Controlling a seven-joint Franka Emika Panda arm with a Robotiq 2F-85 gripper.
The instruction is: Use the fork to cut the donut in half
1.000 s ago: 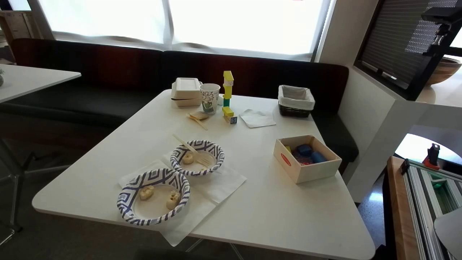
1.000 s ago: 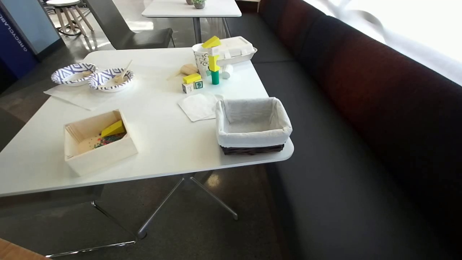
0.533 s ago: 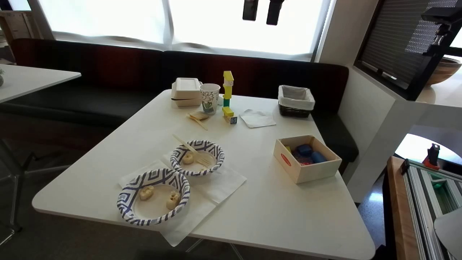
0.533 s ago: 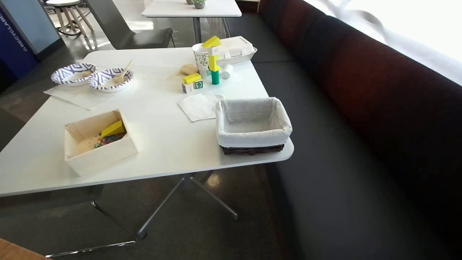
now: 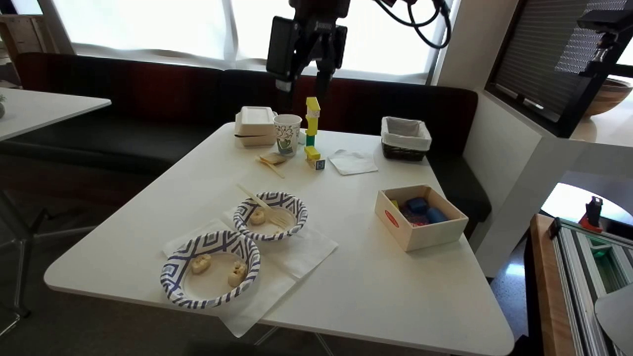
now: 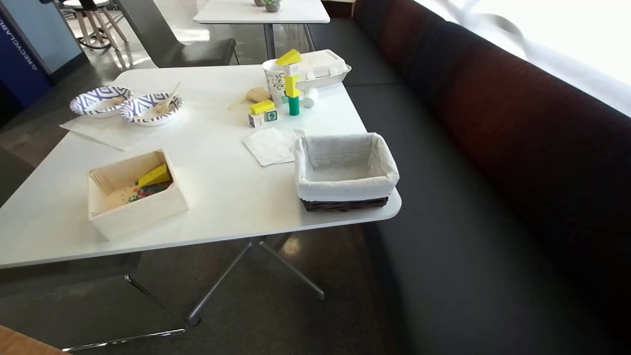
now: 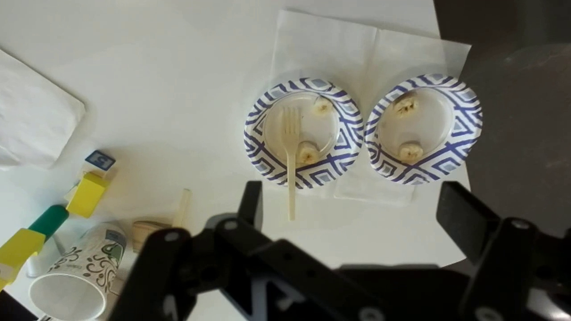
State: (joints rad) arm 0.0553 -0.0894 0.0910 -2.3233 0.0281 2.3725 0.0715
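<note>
1. Fork point(image 7: 291, 165) lies tilted across the paper bowl point(image 7: 256, 133), handle overhanging its rim; the end effector point(image 7: 351, 199) hangs above the counter point(image 7: 178, 107), jaws spread wide with nothing between them.
2. Once held by that slim handle, it may twist under cutting force; pressing could skid the light bowl on the napkin point(image 7: 325, 44).
3. Round pieces point(image 7: 308, 153), seemingly banana slices rather than a donut, share the bowl: pale, likely soft, prone to squash. The fork looks smooth, cream-coloured, long-tined.

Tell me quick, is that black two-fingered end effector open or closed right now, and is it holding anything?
Black two-fingered end effector: open, holding nothing.
</note>
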